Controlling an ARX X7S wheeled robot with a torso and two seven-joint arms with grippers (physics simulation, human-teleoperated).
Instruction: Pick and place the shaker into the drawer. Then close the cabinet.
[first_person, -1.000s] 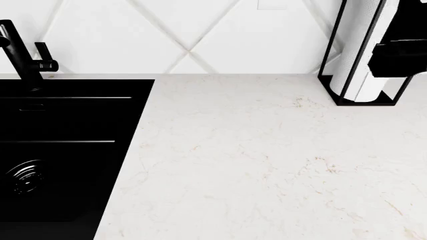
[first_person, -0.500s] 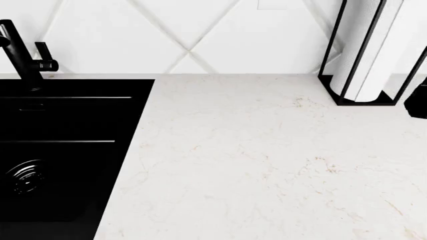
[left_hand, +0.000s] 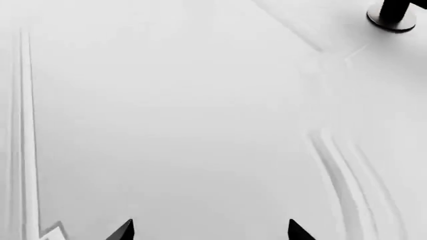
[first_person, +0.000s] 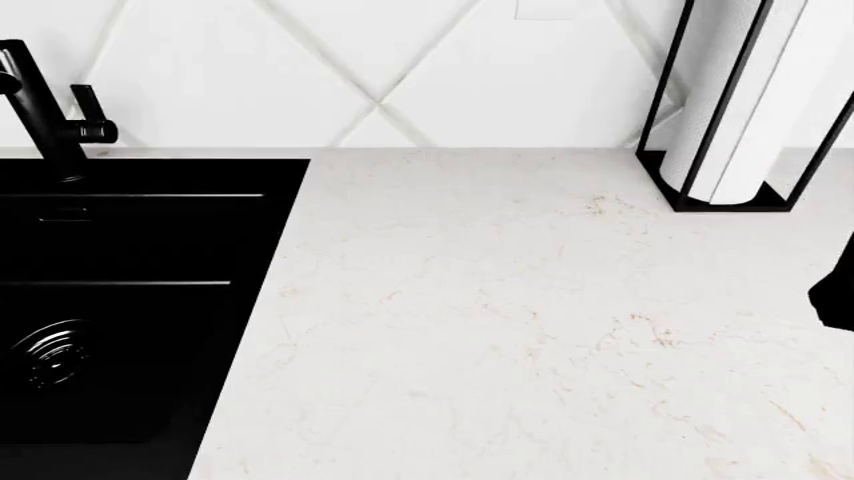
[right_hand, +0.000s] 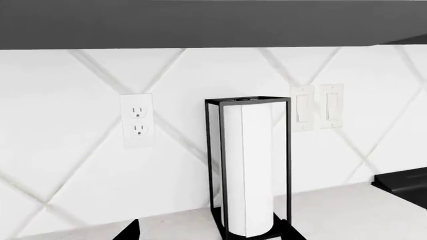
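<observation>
Marble bench (first_person: 534, 320): pale veined top, bare in the head view; no shaker on it, no drawer in sight.
Right arm: only a dark sliver at the head view's right edge (first_person: 838, 290), low over the bench.
Right pincer (right_hand: 212, 231): two black tips at the edge of its own view, well apart, nothing between them; reads as wide and empty.
Left pincer (left_hand: 210, 231): tips likewise spread, over a plain white moulded surface; empty.
Sink (first_person: 134, 300): black basin to the left, drain visible, black tap (first_person: 47, 105) behind it.
Paper towel holder (first_person: 727, 100): black wire frame with a white roll, at the back right against the white diamond-tiled wall.
Wall fittings: outlet (right_hand: 137, 120) and switches (right_hand: 316, 106) beside the roll.
Shaker: not visible in any view; its place cannot be told.
Progress: judged early or unclear; neither pincer holds the shaker, so finding, grasping, placing and closing the cabinet all seem to remain.
</observation>
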